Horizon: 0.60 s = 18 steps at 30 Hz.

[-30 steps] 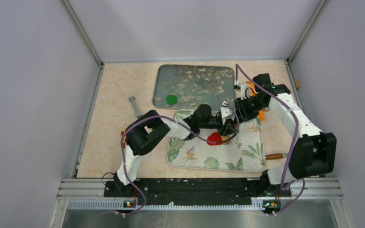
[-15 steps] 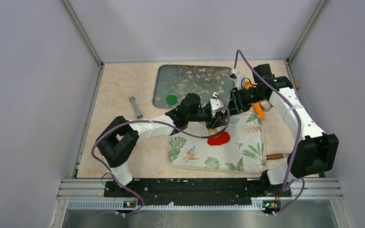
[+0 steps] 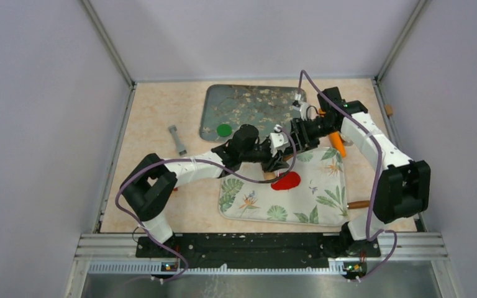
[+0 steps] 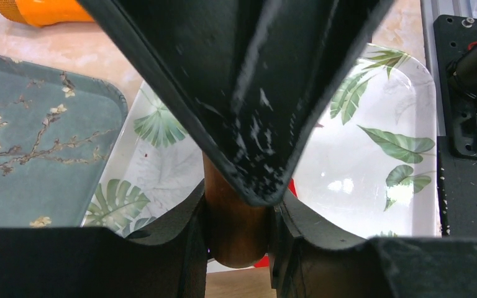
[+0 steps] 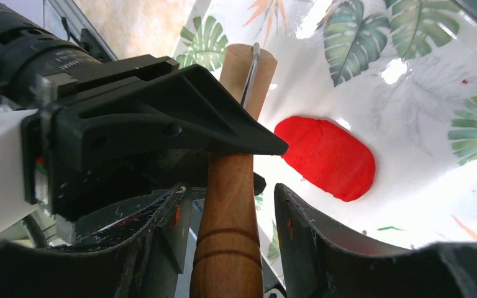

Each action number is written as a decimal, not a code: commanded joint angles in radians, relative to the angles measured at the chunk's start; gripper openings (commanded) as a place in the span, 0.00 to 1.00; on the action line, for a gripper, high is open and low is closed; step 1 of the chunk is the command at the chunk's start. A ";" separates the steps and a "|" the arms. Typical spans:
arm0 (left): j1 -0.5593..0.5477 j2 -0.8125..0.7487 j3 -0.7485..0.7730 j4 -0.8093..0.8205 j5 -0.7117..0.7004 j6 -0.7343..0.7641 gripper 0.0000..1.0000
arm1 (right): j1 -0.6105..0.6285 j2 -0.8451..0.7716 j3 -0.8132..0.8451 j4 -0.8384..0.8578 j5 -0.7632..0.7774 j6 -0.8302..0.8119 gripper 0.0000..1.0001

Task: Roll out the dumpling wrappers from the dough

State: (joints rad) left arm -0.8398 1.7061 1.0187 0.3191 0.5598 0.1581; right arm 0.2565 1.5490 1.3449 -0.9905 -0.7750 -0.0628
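The red dumpling wrapper (image 3: pixel 286 180) lies as a flattened oval on the white leaf-print tray (image 3: pixel 323 205); it also shows in the right wrist view (image 5: pixel 326 157). The green wrapper (image 3: pixel 224 130) is a small round disc on the blue-green blossom tray (image 3: pixel 248 102). My left gripper (image 3: pixel 281 149) is shut on one end of a wooden rolling pin (image 4: pixel 235 230), held just behind the red wrapper. My right gripper (image 3: pixel 299 133) stands around the pin's grooved handle (image 5: pixel 233 205), with gaps showing on both sides. The pin is off the dough.
An orange tool (image 3: pixel 337 146) lies by the leaf tray's far right corner. A grey tool (image 3: pixel 177 139) lies left of the blossom tray. A wooden-handled tool (image 3: pixel 359 203) sits at the leaf tray's right edge. Enclosure walls stand on three sides.
Both grippers and the rolling pin have moved up and to the left, off the red wrapper, which now lies uncovered. The left arm has bent more.
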 commanded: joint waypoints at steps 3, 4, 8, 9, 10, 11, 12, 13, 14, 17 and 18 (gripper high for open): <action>-0.009 -0.040 0.004 0.078 -0.001 0.007 0.00 | 0.060 0.005 -0.043 0.009 0.060 0.012 0.52; -0.012 -0.036 0.007 0.084 -0.001 0.003 0.00 | 0.066 0.006 -0.052 0.002 0.067 0.008 0.46; -0.024 -0.005 0.029 0.105 0.006 -0.026 0.00 | 0.065 0.003 -0.039 -0.054 0.096 -0.040 0.03; -0.028 0.010 0.040 0.114 0.008 -0.035 0.00 | 0.059 0.003 -0.032 -0.078 0.103 -0.061 0.00; -0.034 0.026 0.053 0.121 0.010 -0.041 0.00 | 0.046 -0.001 -0.027 -0.098 0.105 -0.082 0.00; -0.040 0.045 0.066 0.131 0.012 -0.047 0.00 | 0.027 -0.007 -0.028 -0.116 0.111 -0.102 0.00; -0.047 0.066 0.080 0.145 0.013 -0.053 0.00 | 0.003 -0.012 -0.030 -0.132 0.122 -0.126 0.00; -0.055 0.091 0.097 0.165 0.013 -0.063 0.00 | -0.020 -0.012 -0.030 -0.154 0.135 -0.151 0.00; -0.063 0.117 0.114 0.182 0.012 -0.070 0.00 | -0.043 -0.009 -0.029 -0.175 0.152 -0.180 0.00; -0.086 0.197 0.175 0.231 0.000 -0.104 0.00 | -0.093 0.004 -0.030 -0.219 0.198 -0.257 0.00; -0.094 0.222 0.196 0.237 -0.003 -0.108 0.00 | -0.106 0.006 -0.033 -0.231 0.207 -0.280 0.00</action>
State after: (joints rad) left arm -0.9100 1.8694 1.1145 0.4141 0.5598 0.1028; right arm 0.1951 1.5520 1.2961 -1.1225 -0.6609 -0.1940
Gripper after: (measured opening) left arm 0.373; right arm 0.345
